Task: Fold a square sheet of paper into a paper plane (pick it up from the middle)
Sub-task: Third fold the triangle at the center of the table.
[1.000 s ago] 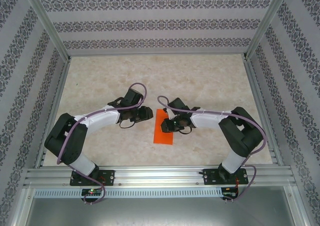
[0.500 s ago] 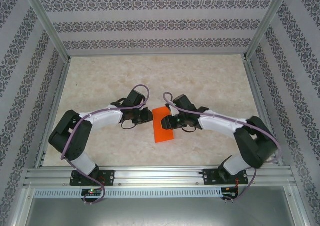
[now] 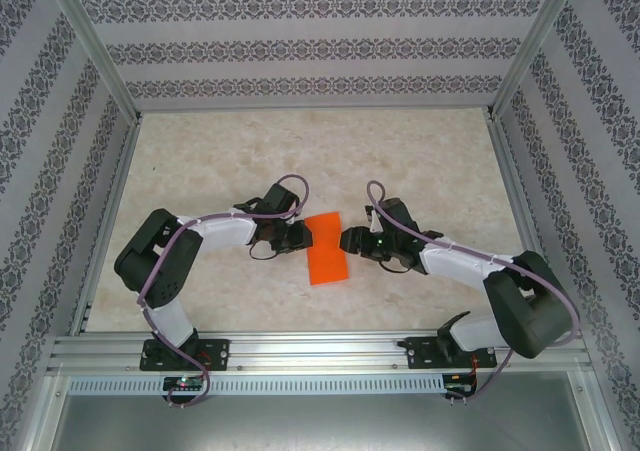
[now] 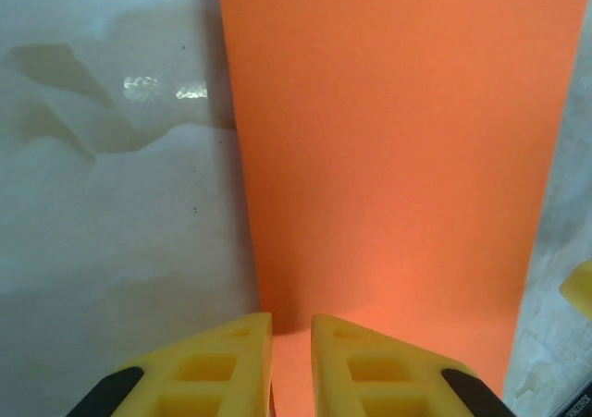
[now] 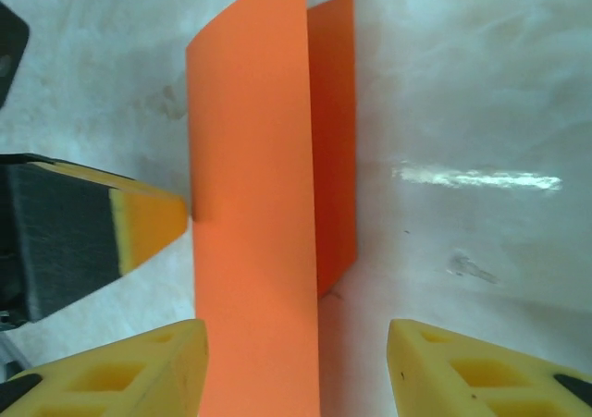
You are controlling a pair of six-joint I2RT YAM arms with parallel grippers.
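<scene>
Orange sheet of paper [image 3: 328, 250] lies doubled into a narrow rectangle between the two grippers on the marbled table [image 3: 200, 161].

Left gripper [image 3: 297, 237]: in the left wrist view its fingers [image 4: 227, 361] are drawn nearly together, with a thin slit between them and orange showing through it. The sheet [image 4: 398, 158] spreads flat ahead of the tips and to their right. No pinch on the paper is evident.

Right gripper [image 3: 350, 241]: in the right wrist view its fingers [image 5: 481, 371] are spread wide and grip nothing. The sheet [image 5: 250, 204] runs forward from between them, close to the left-hand finger and well apart from the other. Its upper layer stands raised off the darker lower layer. One finger of the left gripper [image 5: 148, 223] touches the sheet's far edge.
</scene>
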